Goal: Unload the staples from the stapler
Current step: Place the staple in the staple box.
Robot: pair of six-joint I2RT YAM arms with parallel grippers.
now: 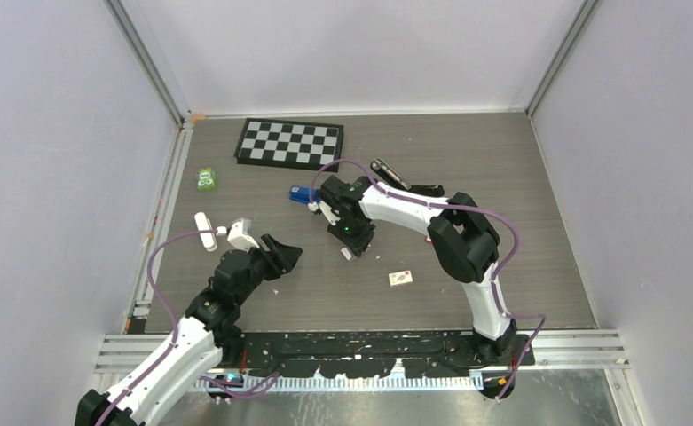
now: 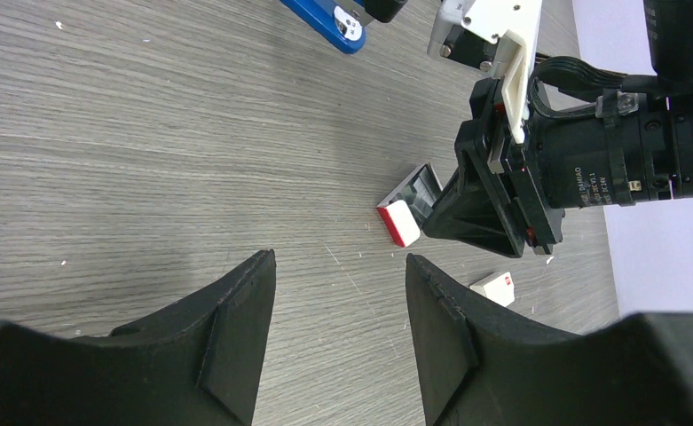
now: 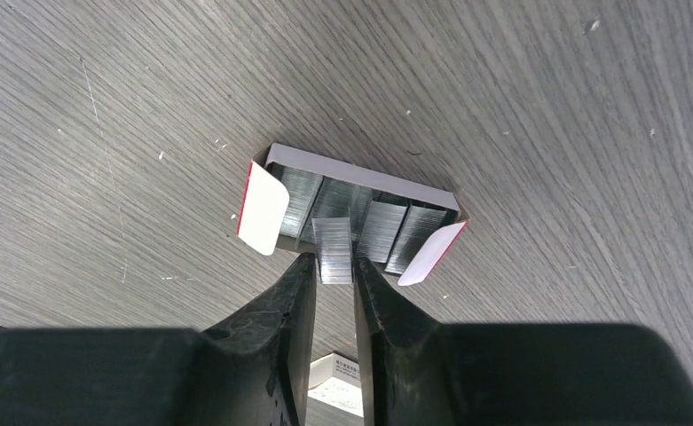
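- the right gripper (image 3: pixel 334 271) points down at the table (image 1: pixel 502 177) near its middle. its jaws are drawn nearly together and pinch the near end of a staple strip (image 3: pixel 332 240).
- the far end of that strip reaches into an open staple box (image 3: pixel 360 175). other silvery strips lie side by side in the box on either side of it.
- whether the pinched strip rests on the box floor or is lifted off it cannot be told.
- the box lies flat on the table with its two white, red-edged flaps folded outward, one on each side of the fingertips.
- the blue stapler (image 1: pixel 303 195) lies on the table just behind the right gripper, towards the checkerboard (image 1: pixel 291 142), and is apart from both grippers. whether it is open cannot be told.
- the left gripper (image 2: pixel 340 262) hangs low over the table, left of the staple box and aimed towards it. its jaws stand well apart with only bare tabletop between them.
- a small white box (image 1: pixel 400 278) lies on the table right of the staple box and nearer the arm bases.
- a long black object (image 1: pixel 400 180) lies behind the right arm.
- a green object (image 1: pixel 206 179) and a white object (image 1: pixel 205 231) lie near the left edge of the table.
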